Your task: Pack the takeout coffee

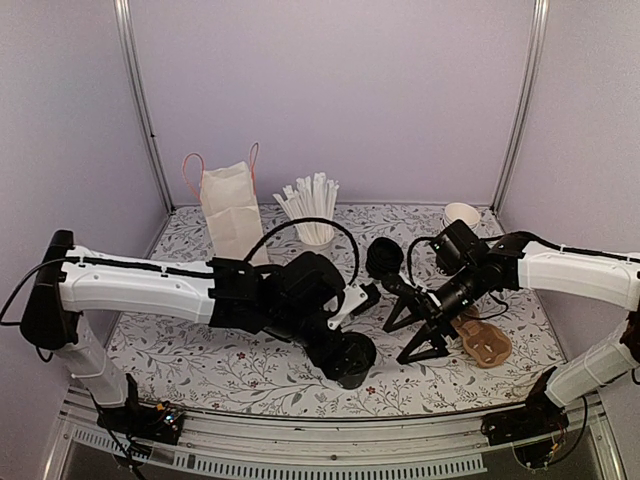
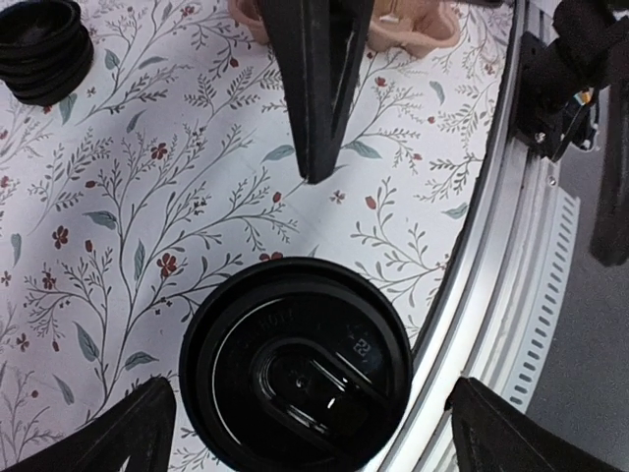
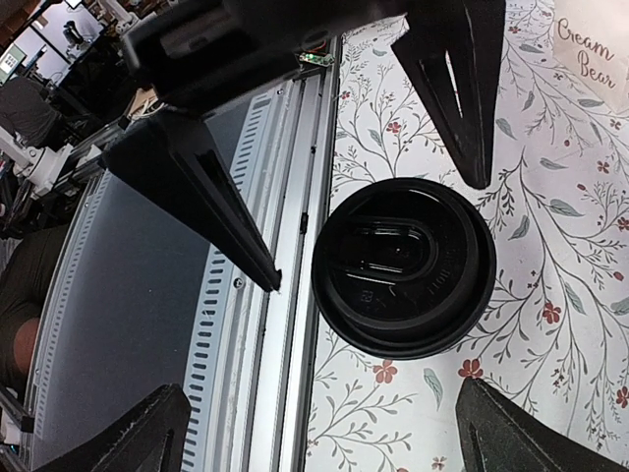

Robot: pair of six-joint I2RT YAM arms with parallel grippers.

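While takeout coffee (image 2: pixel 295 383) stands at 6 o'clock edge of table (image 2: pixel 147 197), left gripper (image 2: pixel 314 428) straddles it, jaws wide, no contact; right gripper (image 1: pixel 393 346) at cup's 2 o'clock, jaws wide, empty.

Three cameras are covering one white floral-printed table cover (image 1: pixel 200 365).
The top external camera is looking down and forward from high above the near edge, taking in all of it. Both wrist cameras are facing steeply down at close range, sharing the black paper cup with a round black plastic lid (image 2: pixel 295 379) beside the metal front rail (image 2: pixel 486 265).
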